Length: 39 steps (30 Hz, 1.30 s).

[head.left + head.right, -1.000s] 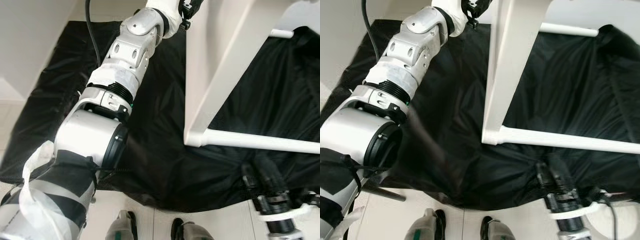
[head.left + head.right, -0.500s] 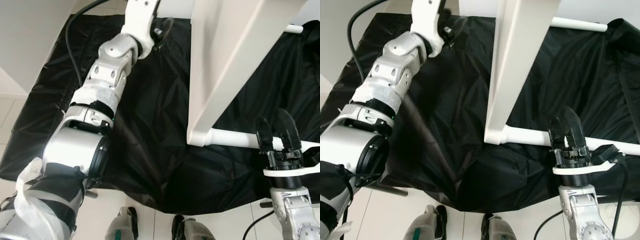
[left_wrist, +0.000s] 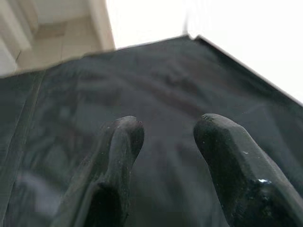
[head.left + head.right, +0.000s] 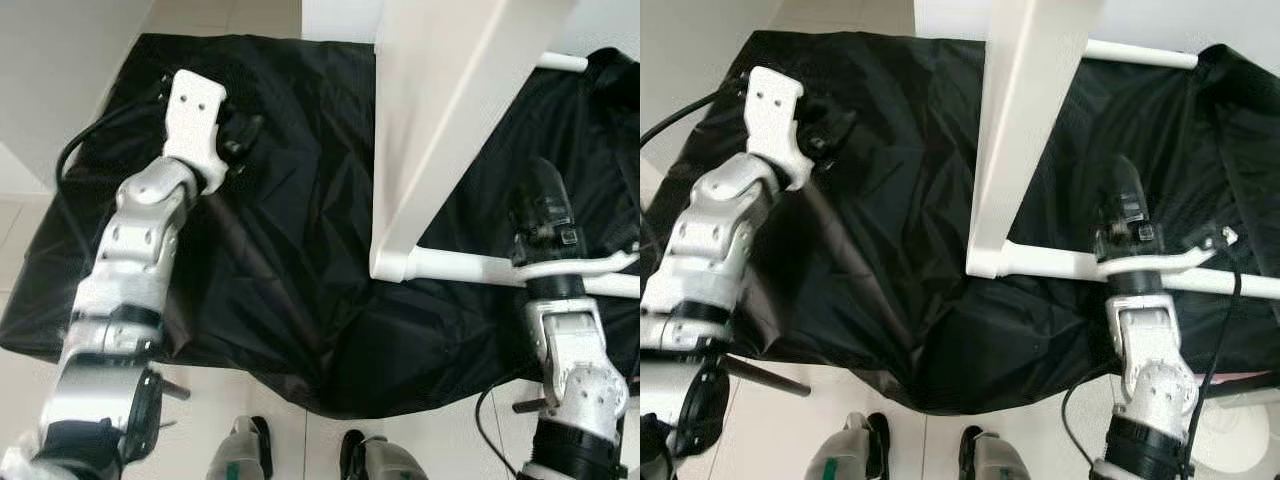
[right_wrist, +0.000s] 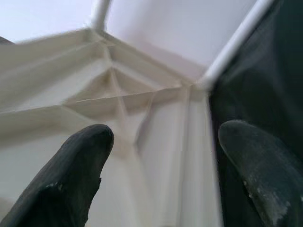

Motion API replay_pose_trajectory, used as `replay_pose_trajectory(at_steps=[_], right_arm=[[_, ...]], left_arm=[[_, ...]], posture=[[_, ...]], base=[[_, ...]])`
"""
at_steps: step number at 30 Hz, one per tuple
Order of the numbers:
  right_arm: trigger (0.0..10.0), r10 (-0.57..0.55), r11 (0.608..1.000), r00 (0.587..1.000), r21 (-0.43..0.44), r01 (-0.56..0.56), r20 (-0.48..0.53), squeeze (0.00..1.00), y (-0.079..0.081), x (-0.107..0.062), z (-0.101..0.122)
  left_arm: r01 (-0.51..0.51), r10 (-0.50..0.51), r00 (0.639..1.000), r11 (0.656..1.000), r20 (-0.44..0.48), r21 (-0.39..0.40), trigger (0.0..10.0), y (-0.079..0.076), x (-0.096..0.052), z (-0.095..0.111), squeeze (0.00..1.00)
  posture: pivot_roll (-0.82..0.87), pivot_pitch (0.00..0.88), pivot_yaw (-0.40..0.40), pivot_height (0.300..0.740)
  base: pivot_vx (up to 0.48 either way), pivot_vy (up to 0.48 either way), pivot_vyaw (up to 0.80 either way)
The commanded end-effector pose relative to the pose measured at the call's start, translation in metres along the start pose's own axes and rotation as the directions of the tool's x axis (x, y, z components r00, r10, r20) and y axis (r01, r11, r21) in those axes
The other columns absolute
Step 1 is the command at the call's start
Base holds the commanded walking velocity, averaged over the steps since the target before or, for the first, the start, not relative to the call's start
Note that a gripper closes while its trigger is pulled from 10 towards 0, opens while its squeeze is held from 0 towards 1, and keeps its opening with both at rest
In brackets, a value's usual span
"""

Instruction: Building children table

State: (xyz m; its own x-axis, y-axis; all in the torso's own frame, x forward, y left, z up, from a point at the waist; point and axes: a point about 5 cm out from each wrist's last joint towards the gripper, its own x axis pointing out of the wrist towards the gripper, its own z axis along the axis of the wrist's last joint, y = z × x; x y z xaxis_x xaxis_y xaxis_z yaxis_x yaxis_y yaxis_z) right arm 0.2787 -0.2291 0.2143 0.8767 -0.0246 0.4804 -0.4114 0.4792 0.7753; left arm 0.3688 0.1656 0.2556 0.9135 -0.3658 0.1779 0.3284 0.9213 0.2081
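Right tool [image 4: 1127,205] raised at white table frame [image 4: 1025,130], fingers parted, nothing gripped. Left tool [image 3: 165,142] parted, empty, held over black sheet [image 4: 300,250].

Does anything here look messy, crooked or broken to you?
Nothing looks broken. The black sheet on the work table is rumpled and creased rather than flat, and the white table stands tipped on it, unfinished, with a white rod sticking out sideways by the right gripper.
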Motion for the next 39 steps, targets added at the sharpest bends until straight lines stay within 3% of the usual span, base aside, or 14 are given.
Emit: replay_pose_trajectory(at_steps=[1,6,10,11,15,18,23,25,31,32,33,35,38,39], right_arm=[[10.0,-0.048,0.997,0.999,-0.057,0.047,-0.005,0.00,-0.006,0.001,-0.002],[10.0,-0.115,0.973,0.993,-0.202,0.112,-0.005,0.00,-0.011,0.013,-0.010],[10.0,-0.136,0.958,0.991,-0.255,0.131,-0.002,0.00,-0.012,0.018,-0.013],[10.0,-0.151,0.938,0.989,-0.314,0.145,0.007,0.00,-0.012,0.022,-0.016],[10.0,-0.157,0.927,0.988,-0.343,0.151,0.013,0.00,-0.012,0.026,-0.021],[10.0,-0.183,0.876,0.983,-0.450,0.175,0.026,0.00,-0.012,0.035,-0.032],[10.0,-0.182,0.861,0.983,-0.487,0.147,-0.024,0.00,-0.009,0.042,-0.048],[10.0,-0.192,0.812,0.981,-0.566,0.142,-0.030,0.00,-0.011,0.042,-0.052],[10.0,-0.233,0.814,0.972,-0.552,0.183,-0.020,0.00,-0.016,0.039,-0.052],[10.0,-0.281,0.853,0.960,-0.460,0.248,-0.004,0.00,-0.023,0.031,-0.049],[10.0,-0.281,0.853,0.960,-0.460,0.248,-0.004,0.00,-0.023,0.031,-0.049],[10.0,-0.330,0.941,0.943,-0.067,0.332,0.050,0.00,-0.024,0.002,-0.046],[10.0,-0.330,0.941,0.943,-0.067,0.332,0.050,0.00,-0.024,0.002,-0.046],[10.0,-0.345,0.937,0.935,0.085,0.339,0.080,0.00,-0.022,-0.016,-0.044]], left_arm=[[-0.046,0.046,0.999,0.999,-0.008,-0.013,10.0,0.004,-0.006,-0.002,0.00],[-0.089,0.089,0.996,0.995,-0.010,-0.041,10.0,0.006,-0.019,-0.008,0.00],[-0.108,0.107,0.994,0.993,-0.014,-0.057,10.0,0.007,-0.025,-0.011,0.00],[-0.121,0.120,0.993,0.990,-0.018,-0.071,10.0,0.007,-0.028,-0.014,0.00],[-0.138,0.137,0.990,0.987,-0.016,-0.084,10.0,0.008,-0.031,-0.016,0.00],[-0.161,0.162,0.987,0.979,-0.006,-0.125,10.0,0.006,-0.035,-0.021,0.00],[-0.194,0.196,0.981,0.972,0.001,-0.135,10.0,0.005,-0.037,-0.026,0.00],[-0.222,0.225,0.974,0.965,0.006,-0.141,10.0,0.006,-0.041,-0.026,0.00],[-0.232,0.238,0.971,0.955,0.011,-0.185,10.0,0.006,-0.046,-0.025,0.00],[-0.244,0.253,0.967,0.945,0.017,-0.219,10.0,0.006,-0.051,-0.026,0.00],[-0.244,0.253,0.967,0.945,0.017,-0.219,10.0,0.006,-0.051,-0.026,0.00],[-0.265,0.275,0.962,0.931,0.005,-0.251,10.0,0.003,-0.062,-0.030,0.00],[-0.265,0.275,0.962,0.931,0.005,-0.251,10.0,0.003,-0.062,-0.030,0.00],[-0.273,0.280,0.960,0.930,-0.007,-0.246,10.0,0.003,-0.064,-0.032,0.00]], posture=[[0.06,0.171,-0.058,0.740],[0.07,0.165,-0.069,0.740],[0.08,0.161,-0.072,0.740],[0.08,0.158,-0.078,0.740],[0.07,0.157,-0.081,0.740],[0.07,0.167,-0.092,0.740],[0.06,0.176,-0.096,0.740],[0.06,0.183,-0.096,0.740],[0.06,0.182,-0.097,0.740],[0.06,0.178,-0.098,0.740],[0.06,0.178,-0.098,0.740],[0.05,0.165,-0.078,0.740],[0.05,0.165,-0.078,0.740],[0.05,0.163,-0.069,0.740]], base=[[0.000,0.000,0.00],[0.000,0.000,0.00],[0.000,0.000,0.00],[0.000,0.000,0.00],[0.000,0.000,0.00],[0.000,0.000,0.00],[0.000,0.000,0.00],[0.000,0.000,0.00],[0.000,0.000,0.00],[0.000,0.000,0.00],[0.000,0.000,0.00],[0.000,0.000,0.00],[0.000,0.000,0.00],[0.000,0.000,0.00]])
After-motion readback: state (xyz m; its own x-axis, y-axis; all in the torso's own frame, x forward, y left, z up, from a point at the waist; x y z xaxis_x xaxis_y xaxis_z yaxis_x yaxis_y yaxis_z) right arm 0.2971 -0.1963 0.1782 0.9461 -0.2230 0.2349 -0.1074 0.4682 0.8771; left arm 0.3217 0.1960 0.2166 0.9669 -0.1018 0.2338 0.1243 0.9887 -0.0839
